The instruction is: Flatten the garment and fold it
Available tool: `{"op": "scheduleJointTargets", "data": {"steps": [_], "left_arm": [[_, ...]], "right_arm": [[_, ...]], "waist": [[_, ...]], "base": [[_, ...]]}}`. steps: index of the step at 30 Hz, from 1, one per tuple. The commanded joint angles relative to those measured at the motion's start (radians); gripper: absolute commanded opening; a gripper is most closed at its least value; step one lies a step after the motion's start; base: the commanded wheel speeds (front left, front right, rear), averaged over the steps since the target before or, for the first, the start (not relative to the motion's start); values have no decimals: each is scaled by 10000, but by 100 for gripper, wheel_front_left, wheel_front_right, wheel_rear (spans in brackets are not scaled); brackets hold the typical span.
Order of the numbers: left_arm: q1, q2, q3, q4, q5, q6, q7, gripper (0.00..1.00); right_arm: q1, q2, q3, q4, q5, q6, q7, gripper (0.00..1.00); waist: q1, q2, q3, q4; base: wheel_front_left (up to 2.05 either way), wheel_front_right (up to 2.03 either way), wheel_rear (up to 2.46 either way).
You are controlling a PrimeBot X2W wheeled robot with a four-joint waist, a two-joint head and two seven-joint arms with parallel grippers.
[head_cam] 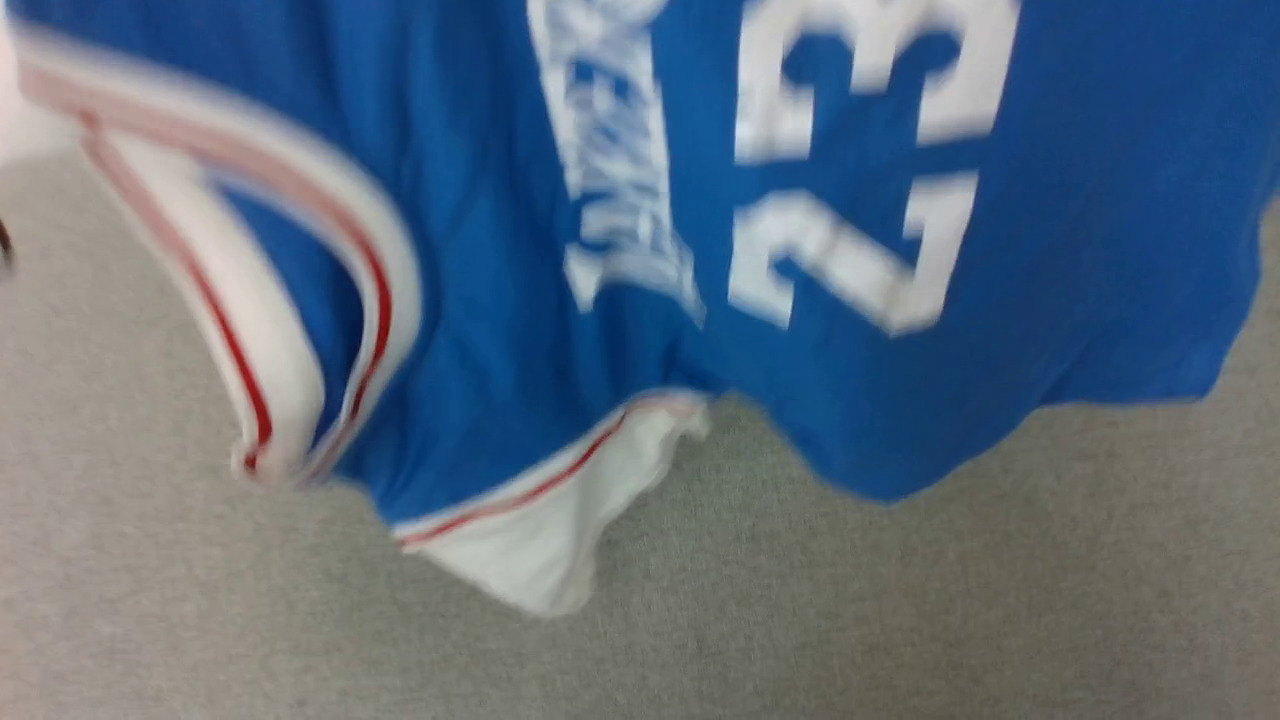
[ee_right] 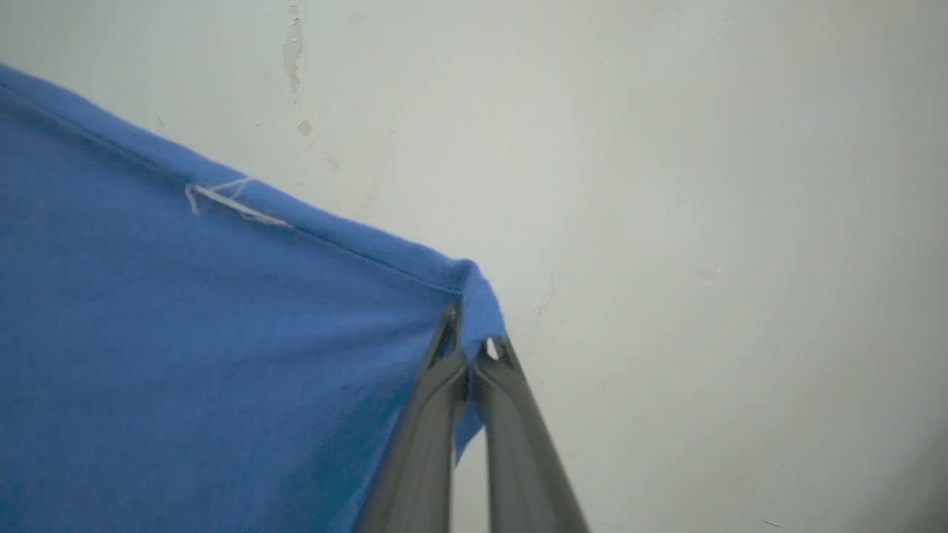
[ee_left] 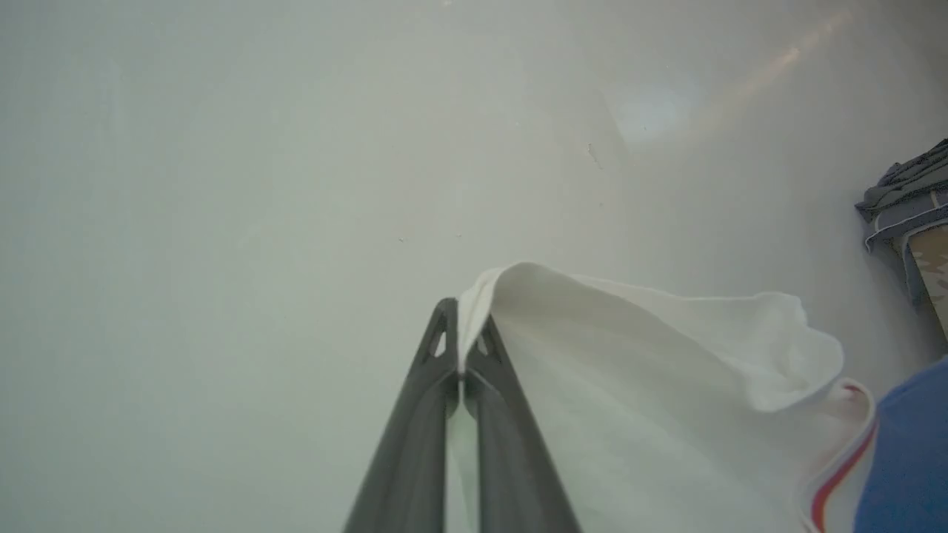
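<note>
Garment (head_cam: 480, 250): blue, white sleeves, red-and-white trim, white 23; blurred, spread across head view from 9 through 12 to 3 o'clock, lower edges loose over grey surface (head_cam: 900, 620).
Left gripper (ee_left: 463, 337): fingers pressed together on a white sleeve edge; fabric fanning from tips toward 4 o'clock.
Right gripper (ee_right: 470, 344): pinched tight on a blue hemmed corner; cloth stretching from tips toward 9 o'clock.
Grey cloth pile (ee_left: 907, 192): 3 o'clock edge of left wrist view, well apart from gripper.

Blurred garment (head_cam: 480, 250), top edge cropped
</note>
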Motion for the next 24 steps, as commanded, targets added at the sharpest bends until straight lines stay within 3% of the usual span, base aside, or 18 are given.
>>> {"op": "scheduleJointTargets", "data": {"steps": [1,8,15,20,24], "left_arm": [[-462,-7,-88,462,121,-105,-3,0],[-3696,-393,-750,3929,769,-673,-625,0],[-6081,-893,-1178,6533,1562,-799,-2211,0],[-6258,-1194,-1432,7906,1636,-956,-3161,0],[-5299,-1439,-1761,8527,1480,-1121,-3587,0]], "right_arm": [[-395,171,107,307,-121,-15,-193,0],[-3013,890,937,2968,-856,-15,-1456,0],[-5093,1590,1260,5336,-1538,-15,-2809,0],[-5309,1958,1784,6303,-1605,-15,-3531,0],[-4629,2404,1974,6911,-939,-15,-3957,0]], "waist": [[-2,-1,1254,-190],[-2,-1,2632,-121],[-2,-1,3352,81],[-2,-1,3479,313],[-2,-1,3351,527]], "base": [[0,0,0],[0,0,0],[0,0,0],[0,0,0],[0,0,0]]}}
